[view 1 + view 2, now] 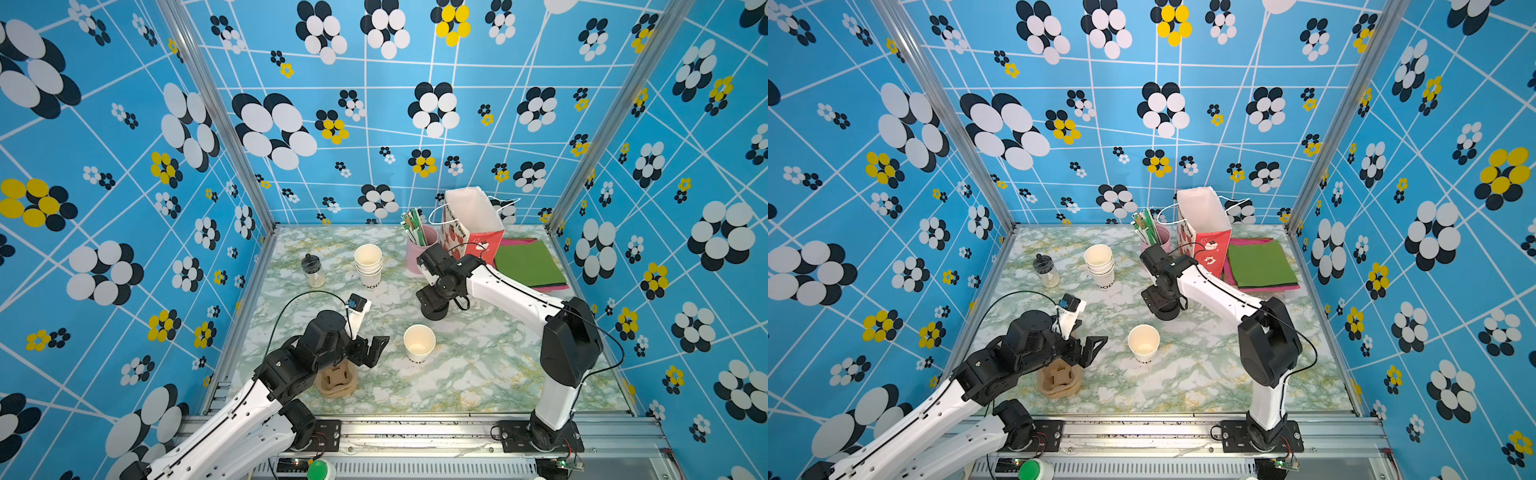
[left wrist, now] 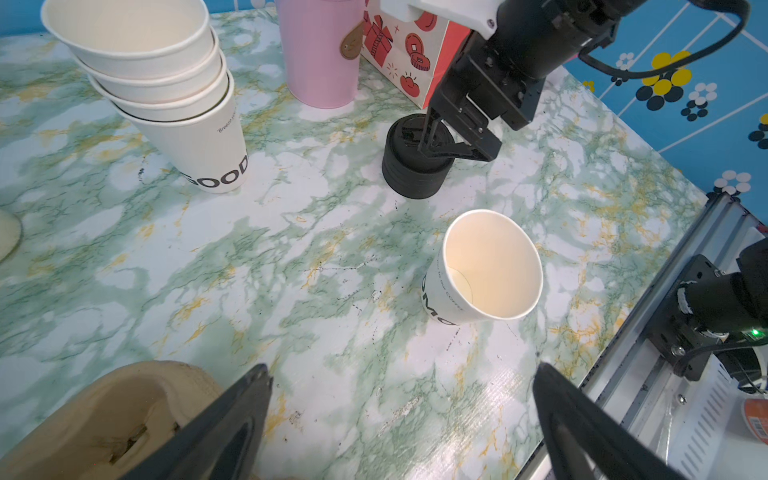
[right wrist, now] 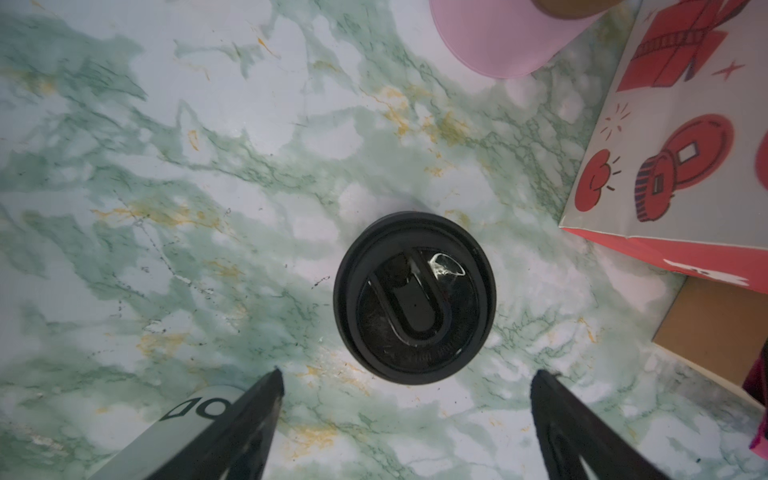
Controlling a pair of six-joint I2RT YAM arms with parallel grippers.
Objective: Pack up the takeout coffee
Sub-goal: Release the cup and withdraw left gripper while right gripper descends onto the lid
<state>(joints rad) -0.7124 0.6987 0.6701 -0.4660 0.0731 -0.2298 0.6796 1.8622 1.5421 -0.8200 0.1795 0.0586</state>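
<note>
So the right gripper (image 1: 433, 306) sits right over the squat black pile of plastic lids (image 1: 436, 316) in both top views, and only its lower rim peeks out. The left arm (image 1: 249, 399) covers part of the tan moulded-pulp cup carrier (image 1: 334, 384) by the tabletop's front edge. Dark lettering on the lone white paper cup (image 2: 486, 270) wraps out of sight. The green-and-white sticks (image 1: 414, 226) in the pink cup (image 1: 430, 237) are too small to tell.

Lab test booth, probably (printed walls (image 1: 498, 137), aluminium frame (image 1: 218, 112))

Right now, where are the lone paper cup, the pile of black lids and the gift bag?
lone paper cup (image 1: 419, 343): in a top view, inner wall.
pile of black lids (image 3: 413, 297): right wrist view, top lid's centre.
gift bag (image 1: 1200, 208): in a top view, white inner wall.
</note>
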